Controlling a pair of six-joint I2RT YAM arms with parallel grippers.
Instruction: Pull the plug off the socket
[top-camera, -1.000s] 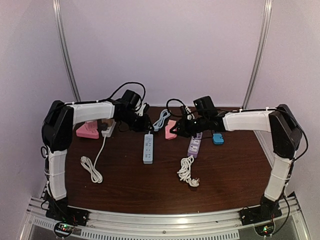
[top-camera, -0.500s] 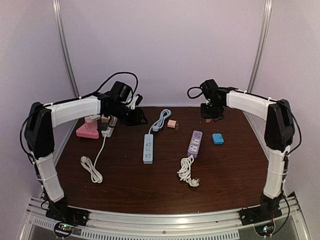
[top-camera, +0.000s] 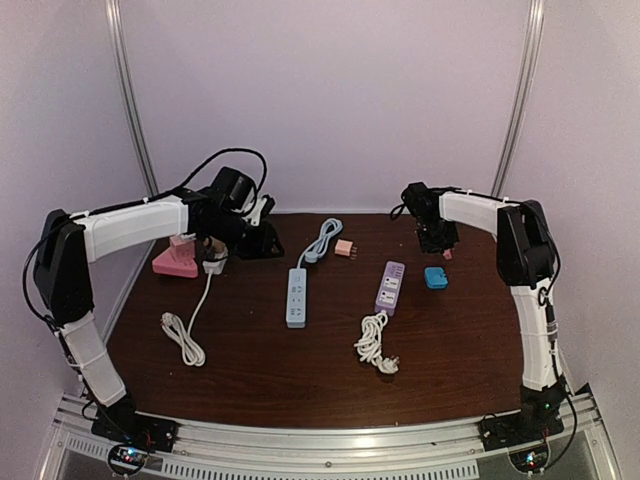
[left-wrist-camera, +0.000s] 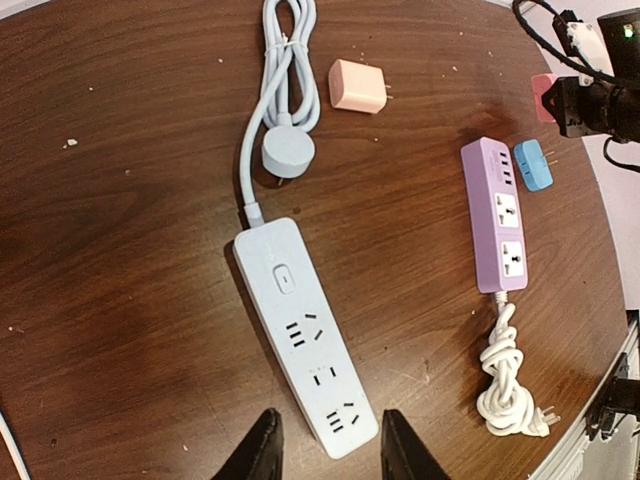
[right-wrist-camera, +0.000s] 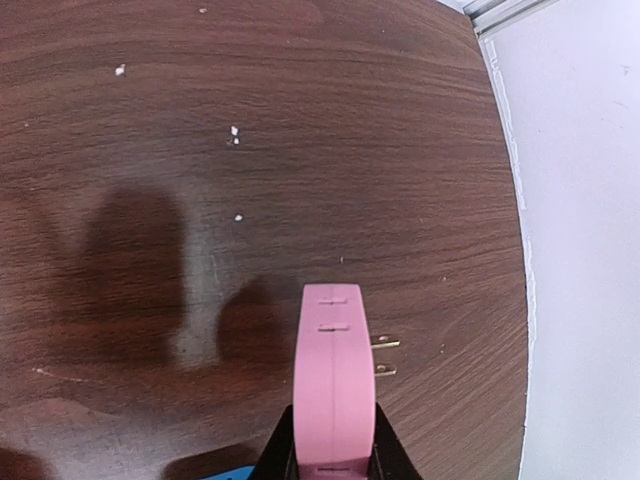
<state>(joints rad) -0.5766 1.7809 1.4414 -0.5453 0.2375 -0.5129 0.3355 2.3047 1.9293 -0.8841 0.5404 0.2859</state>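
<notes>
My right gripper (top-camera: 438, 240) is at the back right of the table, shut on a pink plug (right-wrist-camera: 335, 378) whose two metal prongs (right-wrist-camera: 386, 356) are bare and point right, just above the wood. The plug shows in the left wrist view (left-wrist-camera: 544, 96) as well. My left gripper (top-camera: 264, 240) is open and empty, hovering at the back left. In the left wrist view its fingertips (left-wrist-camera: 262, 452) straddle the near end of a light-blue power strip (left-wrist-camera: 300, 330) from above. The strip's sockets are all empty. A purple power strip (top-camera: 389, 287) lies to its right, also without a plug.
A pink socket block (top-camera: 174, 263) with plugs in it and a white strip (top-camera: 215, 262) sit at the far left. A peach plug (top-camera: 344, 248), a blue plug (top-camera: 435, 277) and two coiled white cords (top-camera: 182, 338) (top-camera: 375, 342) lie on the table (top-camera: 460, 340).
My right gripper swung from the table's middle to the back right, carrying the pink plug. My left gripper pulled back a little to the left.
</notes>
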